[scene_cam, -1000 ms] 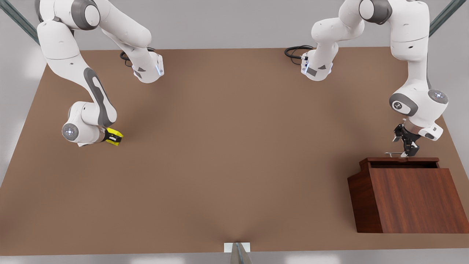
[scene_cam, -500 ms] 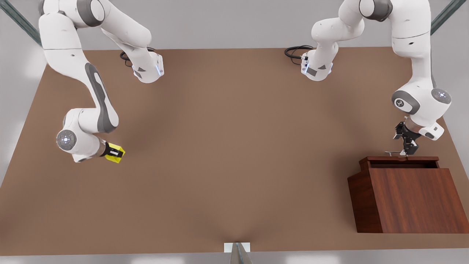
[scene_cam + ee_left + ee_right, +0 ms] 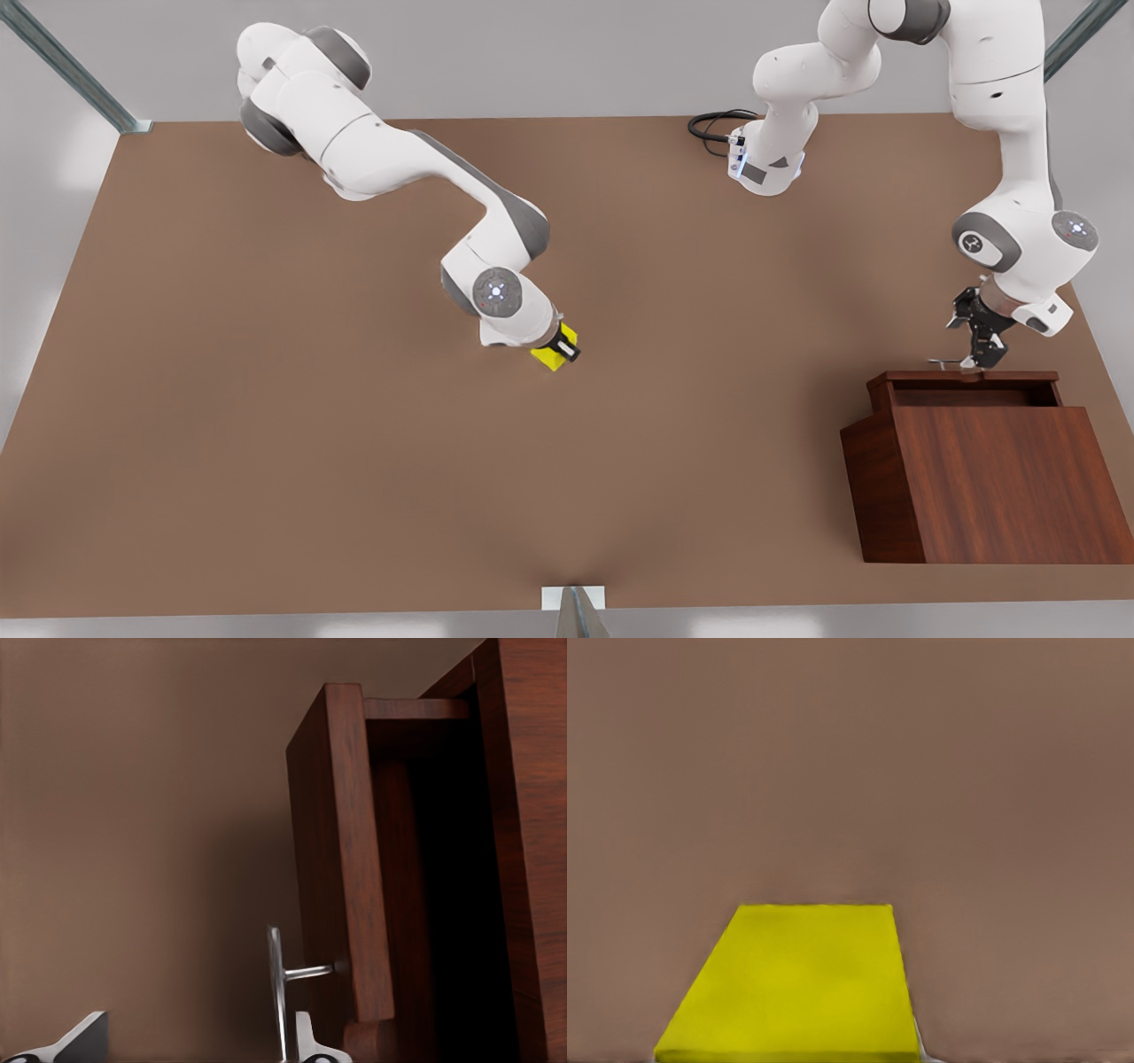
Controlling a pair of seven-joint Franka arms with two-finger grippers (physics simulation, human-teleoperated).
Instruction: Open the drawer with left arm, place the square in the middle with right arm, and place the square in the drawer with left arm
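Now right pincer [image 3: 560, 346] clamps square [image 3: 551, 354]; left pincer [image 3: 974, 354] open beside drawer [image 3: 970, 387] handle [image 3: 943, 361].

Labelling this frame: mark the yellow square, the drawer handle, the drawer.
yellow square [image 3: 549, 357], front view, exposed yellow corner.
drawer handle [image 3: 277, 988], left wrist view, silver bar.
drawer [image 3: 966, 378], front view, front rim.

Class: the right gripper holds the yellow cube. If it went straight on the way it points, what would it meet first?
Probably the bare tabletop: beyond the yellow cube clamped in the right gripper, nothing else lies ahead, though the distance is unclear.
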